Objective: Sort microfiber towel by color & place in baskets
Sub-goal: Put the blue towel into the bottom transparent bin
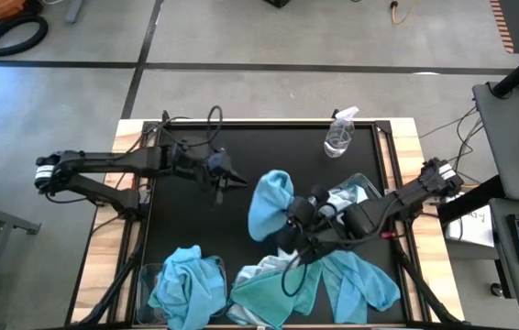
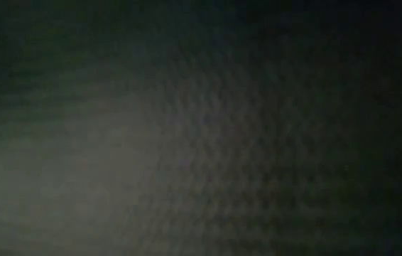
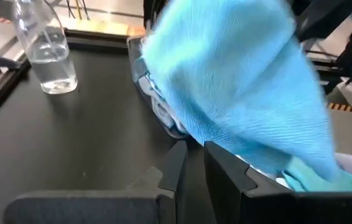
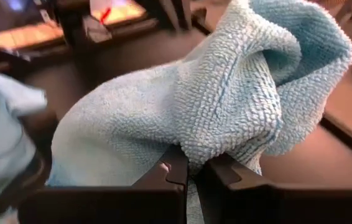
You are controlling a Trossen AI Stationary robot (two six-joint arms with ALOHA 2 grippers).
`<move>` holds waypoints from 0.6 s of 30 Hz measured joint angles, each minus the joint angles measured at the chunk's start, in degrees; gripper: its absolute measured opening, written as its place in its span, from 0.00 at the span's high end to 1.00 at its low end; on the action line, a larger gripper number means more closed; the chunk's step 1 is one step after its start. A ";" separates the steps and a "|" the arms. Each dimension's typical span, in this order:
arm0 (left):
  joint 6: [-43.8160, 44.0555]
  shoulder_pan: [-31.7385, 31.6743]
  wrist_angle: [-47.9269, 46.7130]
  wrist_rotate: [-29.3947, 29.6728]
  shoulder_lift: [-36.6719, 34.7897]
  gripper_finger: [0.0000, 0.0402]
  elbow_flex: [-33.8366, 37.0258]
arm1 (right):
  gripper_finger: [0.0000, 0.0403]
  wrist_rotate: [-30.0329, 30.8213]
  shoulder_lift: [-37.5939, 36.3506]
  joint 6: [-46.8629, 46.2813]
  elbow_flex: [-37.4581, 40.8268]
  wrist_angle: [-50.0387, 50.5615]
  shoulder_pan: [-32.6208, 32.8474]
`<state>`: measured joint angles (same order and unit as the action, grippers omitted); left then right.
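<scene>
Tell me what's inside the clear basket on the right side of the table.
In the right basket, pale whitish cloths show near its far end. The rest is covered: the right claw, shut on a sky-blue towel, and its arm hang over it, so no count is possible.

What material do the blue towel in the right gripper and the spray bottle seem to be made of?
Blue towel: soft looped microfiber, matte; tiny nubby loops show where the right gripper pinches it. Spray bottle: probably clear plastic, glossy; the dark table shows through it.
</scene>
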<state>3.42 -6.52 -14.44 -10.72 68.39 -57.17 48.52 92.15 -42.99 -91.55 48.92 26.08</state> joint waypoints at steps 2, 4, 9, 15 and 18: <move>-0.05 0.03 0.81 -0.81 1.44 0.90 0.02 | 0.97 0.16 -0.14 3.48 0.00 -3.25 -0.87; -0.08 0.04 2.53 -2.90 2.62 0.90 0.01 | 0.97 0.14 -0.16 5.62 0.00 -5.07 -1.65; 1.73 0.11 5.85 -12.13 5.07 0.90 0.00 | 0.97 0.01 -0.16 7.07 0.00 -4.60 -3.30; 2.31 0.77 7.00 -15.85 5.56 0.90 0.00 | 0.97 0.20 -0.16 7.82 0.00 -4.21 -4.12; 3.68 1.47 8.79 -15.87 5.52 0.90 0.00 | 0.97 0.92 -0.16 8.08 0.00 -3.80 -4.55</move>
<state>7.10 -5.05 -5.66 -26.59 73.91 -57.17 49.45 91.98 -34.91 -91.55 45.12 21.53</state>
